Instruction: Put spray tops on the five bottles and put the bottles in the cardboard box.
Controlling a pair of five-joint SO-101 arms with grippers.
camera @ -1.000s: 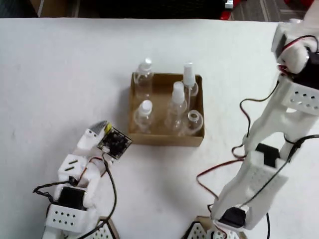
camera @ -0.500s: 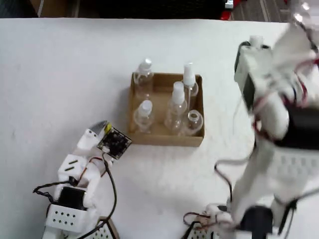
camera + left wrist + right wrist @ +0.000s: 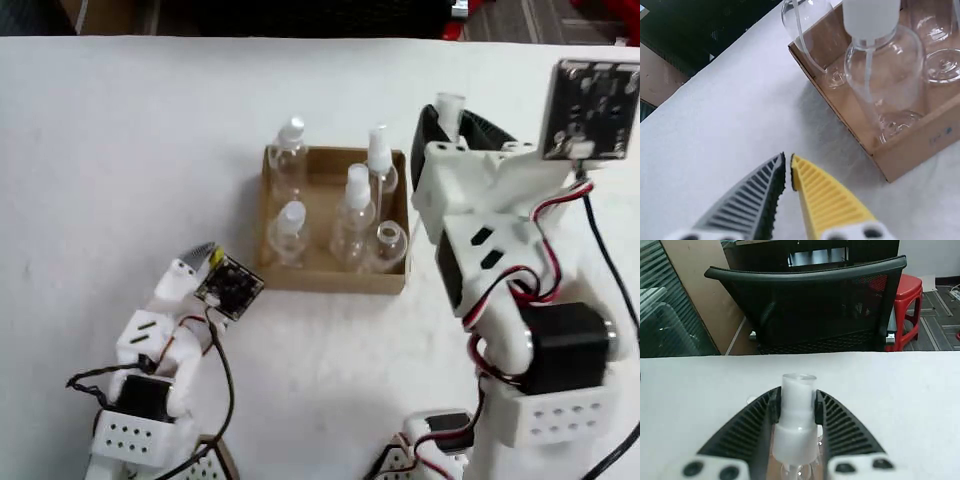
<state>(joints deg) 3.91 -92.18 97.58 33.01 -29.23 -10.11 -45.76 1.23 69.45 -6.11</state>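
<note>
The cardboard box (image 3: 330, 278) sits mid-table and holds several clear bottles. Most carry white spray tops, such as the bottle (image 3: 357, 205) in the middle. The bottle (image 3: 388, 244) at the near right corner has an open neck. My right gripper (image 3: 455, 118) hangs just right of the box's far corner, shut on a white spray top (image 3: 450, 104). In the right wrist view that spray top (image 3: 796, 425) stands upright between the black fingers (image 3: 747, 422). My left gripper (image 3: 788, 167) is shut on nothing, low on the table near the box's (image 3: 900, 150) near left corner.
The white table (image 3: 130, 150) is bare to the left and behind the box. The right arm's body (image 3: 520, 330) rises over the near right part of the table. A black mesh chair (image 3: 810, 305) and a red stool (image 3: 905, 300) stand beyond the far edge.
The right arm has swung in from the right edge towards the box, carrying the spray top. The left arm and the bottles have not moved.
</note>
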